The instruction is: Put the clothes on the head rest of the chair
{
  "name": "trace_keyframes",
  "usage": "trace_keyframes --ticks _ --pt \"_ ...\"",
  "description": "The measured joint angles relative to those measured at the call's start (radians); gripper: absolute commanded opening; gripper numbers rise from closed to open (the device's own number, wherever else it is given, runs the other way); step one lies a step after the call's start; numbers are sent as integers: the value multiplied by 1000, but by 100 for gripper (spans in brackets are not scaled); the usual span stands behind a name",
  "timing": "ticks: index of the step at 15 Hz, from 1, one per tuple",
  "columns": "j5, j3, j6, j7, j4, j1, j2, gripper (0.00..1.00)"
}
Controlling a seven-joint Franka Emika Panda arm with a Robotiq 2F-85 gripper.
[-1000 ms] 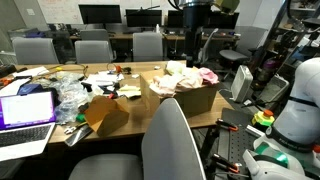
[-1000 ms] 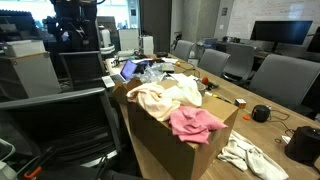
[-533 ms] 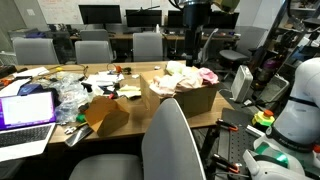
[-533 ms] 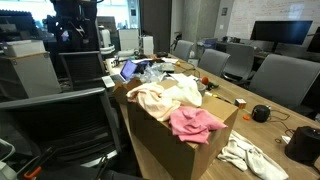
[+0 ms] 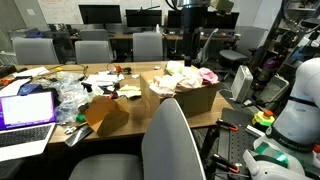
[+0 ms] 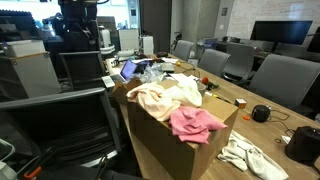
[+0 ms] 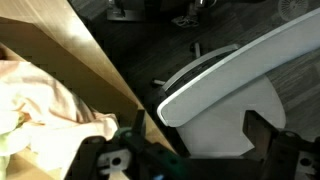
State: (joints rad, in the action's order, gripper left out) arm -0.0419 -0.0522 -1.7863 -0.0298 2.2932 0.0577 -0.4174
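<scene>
A cardboard box [image 5: 195, 98] on the table holds a pile of clothes [image 5: 186, 78]: cream, white and pink pieces [image 6: 172, 100]. My gripper [image 5: 192, 28] hangs high beside the box and is also seen in an exterior view [image 6: 76, 30]. In the wrist view the gripper [image 7: 200, 135] is open and empty. Below it lies the pale grey back of a chair [image 7: 225, 90], with the box wall [image 7: 85, 60] and cream cloth [image 7: 35, 100] to the left. That chair [image 5: 240, 84] stands just beside the box.
A grey chair [image 5: 172, 140] stands in front of the table. A laptop [image 5: 27, 108], crumpled plastic [image 5: 70, 98] and a second open box [image 5: 105, 113] sit on the table. A white cloth [image 6: 250, 156] lies beside the box. More chairs line the table's far side.
The arm has shifted slightly near the top of the second exterior view. The clothes and the box have not moved.
</scene>
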Motion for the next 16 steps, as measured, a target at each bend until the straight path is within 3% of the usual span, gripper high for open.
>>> trace_keyframes --ticks 6,16 --pt "71 22 -37 -46 -118 -65 104 100" --pt "51 147 -69 -100 -237 -169 319 100"
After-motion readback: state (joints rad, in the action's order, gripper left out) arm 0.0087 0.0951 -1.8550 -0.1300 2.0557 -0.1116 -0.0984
